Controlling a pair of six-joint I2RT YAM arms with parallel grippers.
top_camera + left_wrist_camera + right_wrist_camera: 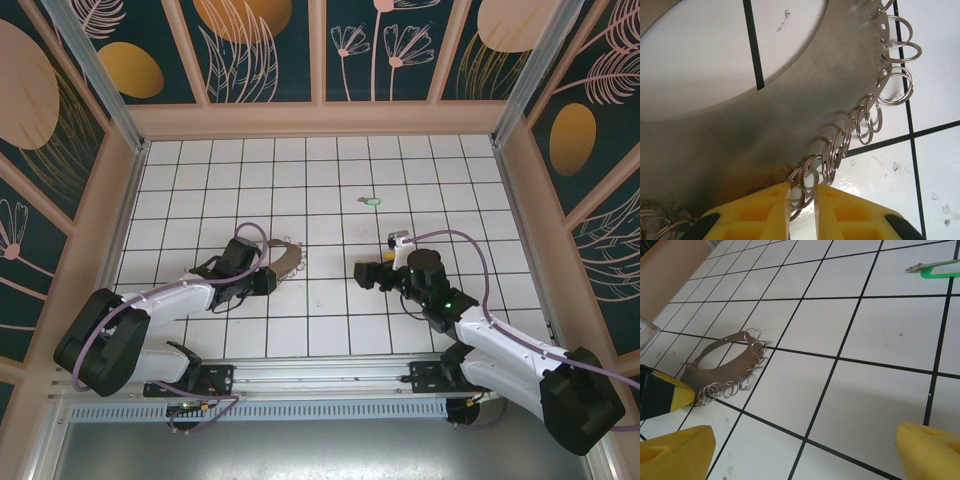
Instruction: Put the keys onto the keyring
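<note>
left hand (802, 199) opening at ringed edge of keyring (740, 140) | right hand (805, 450) spread above tiles (880, 335) | key (939, 272) well apart

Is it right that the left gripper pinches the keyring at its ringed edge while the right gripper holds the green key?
No: the right gripper is open and empty; the green key lies on the tiles beyond it, per the right wrist view. Nor does the left gripper pinch the keyring: it is opening at the ringed edge.
</note>
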